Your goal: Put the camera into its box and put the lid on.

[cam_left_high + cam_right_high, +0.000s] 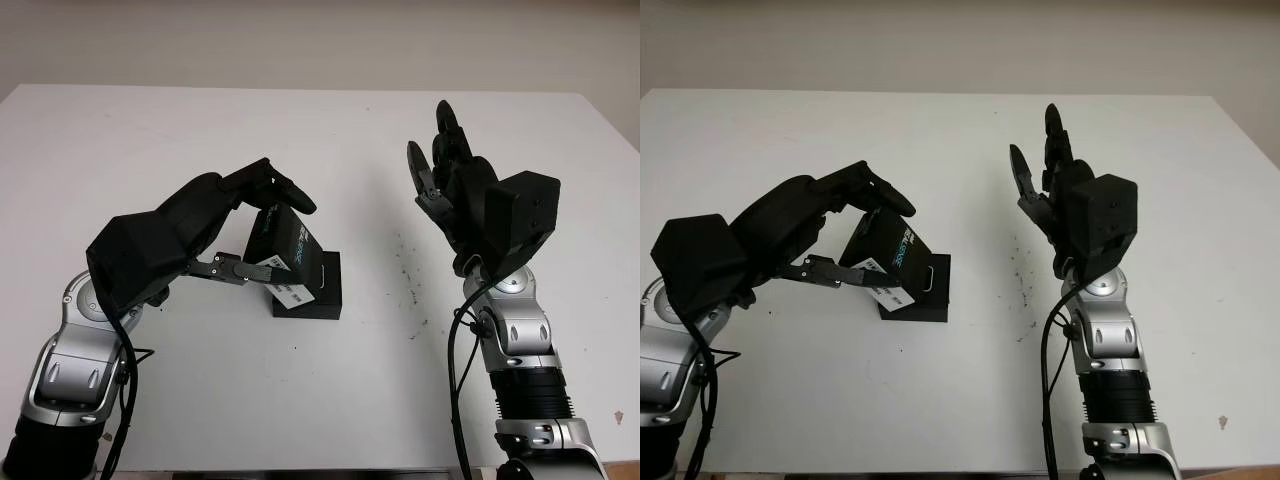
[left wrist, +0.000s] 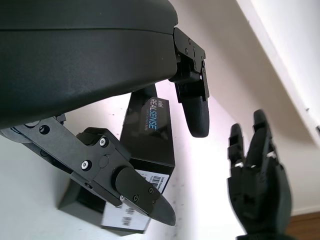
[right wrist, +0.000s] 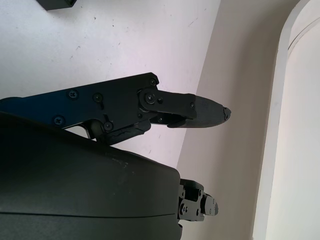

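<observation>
The left hand point(image 1: 262, 232) grips the black cardboard lid point(image 1: 281, 248) with its white barcode label — tilted, above the flat black box base point(image 1: 322, 292) on the white table point(image 1: 330, 140). The right hand point(image 1: 448, 170) — open, holding nothing — is raised well to the right.

Looking like a lab or test bench: a bare white table point(image 1: 150, 130) is sitting against a plain beige wall point(image 1: 320, 40) running along 12 o'clock, scuff marks point(image 1: 408, 275) showing centre-right.

One black lid point(image 1: 282, 242), one black box point(image 1: 318, 290), two hands, one table point(image 1: 150, 140).
</observation>
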`<state>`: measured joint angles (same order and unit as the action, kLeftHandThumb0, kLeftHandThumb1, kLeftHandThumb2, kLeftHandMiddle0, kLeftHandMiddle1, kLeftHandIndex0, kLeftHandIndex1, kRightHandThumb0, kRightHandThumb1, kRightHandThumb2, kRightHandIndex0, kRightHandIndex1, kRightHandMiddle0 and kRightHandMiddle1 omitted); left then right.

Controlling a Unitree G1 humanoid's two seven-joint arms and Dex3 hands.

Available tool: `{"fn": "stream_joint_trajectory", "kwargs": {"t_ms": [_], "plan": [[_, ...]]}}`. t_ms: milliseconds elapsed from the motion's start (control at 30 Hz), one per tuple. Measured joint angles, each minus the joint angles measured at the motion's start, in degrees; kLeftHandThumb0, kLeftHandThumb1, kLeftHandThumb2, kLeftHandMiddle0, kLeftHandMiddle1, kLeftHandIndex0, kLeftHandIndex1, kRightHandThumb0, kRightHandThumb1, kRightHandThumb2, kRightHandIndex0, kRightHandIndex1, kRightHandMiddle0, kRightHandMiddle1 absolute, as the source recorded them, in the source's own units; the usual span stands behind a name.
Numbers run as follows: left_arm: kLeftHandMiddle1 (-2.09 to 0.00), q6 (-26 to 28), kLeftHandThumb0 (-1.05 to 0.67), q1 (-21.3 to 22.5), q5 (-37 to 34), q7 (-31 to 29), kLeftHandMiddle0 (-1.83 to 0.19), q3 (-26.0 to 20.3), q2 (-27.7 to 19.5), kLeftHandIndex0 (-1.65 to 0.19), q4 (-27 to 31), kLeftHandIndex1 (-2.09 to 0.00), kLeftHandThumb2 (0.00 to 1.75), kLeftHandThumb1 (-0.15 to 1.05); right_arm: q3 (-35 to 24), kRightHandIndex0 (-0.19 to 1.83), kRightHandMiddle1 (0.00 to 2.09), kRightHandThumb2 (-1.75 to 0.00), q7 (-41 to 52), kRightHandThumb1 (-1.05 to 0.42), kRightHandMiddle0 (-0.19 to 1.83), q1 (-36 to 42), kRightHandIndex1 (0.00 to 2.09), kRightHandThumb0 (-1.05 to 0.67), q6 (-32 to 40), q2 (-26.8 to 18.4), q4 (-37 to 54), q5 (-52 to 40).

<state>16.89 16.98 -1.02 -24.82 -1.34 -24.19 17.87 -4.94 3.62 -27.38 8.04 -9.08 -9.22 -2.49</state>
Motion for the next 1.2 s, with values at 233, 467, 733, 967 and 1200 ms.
{"fn": "stream_joint_trajectory", "kwargs": {"t_ms": [233, 467, 733, 967, 1200], "plan": [[-1.63, -1.28, -0.26, 0.69, -4.51, 5.62, -0.39, -1.09, 7.29, -0.22, -3.63, -1.4, 0.09, 1.05, 0.0, -0.16, 0.05, -0.44, 0.01, -1.05, -0.1, 0.0, 0.05, -0.59, -0.58, 0.08, -0.73, 0.02], [-1.6, -6.24, -0.27, 0.78, -5.39, 7.2, -0.43, -0.94, 11.43, -0.24, -8.62, -1.41, 0.07, 1.05, -0.03, -0.15, 0.05, -0.44, 0.17, -1.05, -0.09, 0.02, 0.05, -0.58, -0.93, 0.1, -1.08, -0.09], [-1.66, -6.27, -0.3, 1.36, -5.93, 9.46, -0.41, 0.59, 15.26, -0.27, -9.54, -1.43, 0.05, 1.03, -0.09, -0.16, 0.05, -0.43, 0.13, -1.05, -0.1, 0.06, 0.05, -0.58, -0.93, 0.48, -1.08, -0.5], [-1.63, -10.66, -0.25, 2.11, -5.23, 9.96, -0.38, 3.01, 17.78, -0.27, -14.36, -1.44, 0.07, 1.05, -0.12, -0.16, 0.05, -0.43, -0.12, -1.05, -0.09, 0.34, 0.05, -0.57, -0.93, 0.58, -1.08, -0.35], [-1.65, -12.66, -0.26, 3.18, -4.59, 10.38, -0.36, 6.14, 21.3, -0.24, -17.92, -1.49, 0.06, 1.04, -0.13, -0.14, 0.06, -0.43, -0.59, -1.05, -0.09, 0.41, 0.06, -0.58, -0.52, 0.73, -1.06, -0.43]]}}
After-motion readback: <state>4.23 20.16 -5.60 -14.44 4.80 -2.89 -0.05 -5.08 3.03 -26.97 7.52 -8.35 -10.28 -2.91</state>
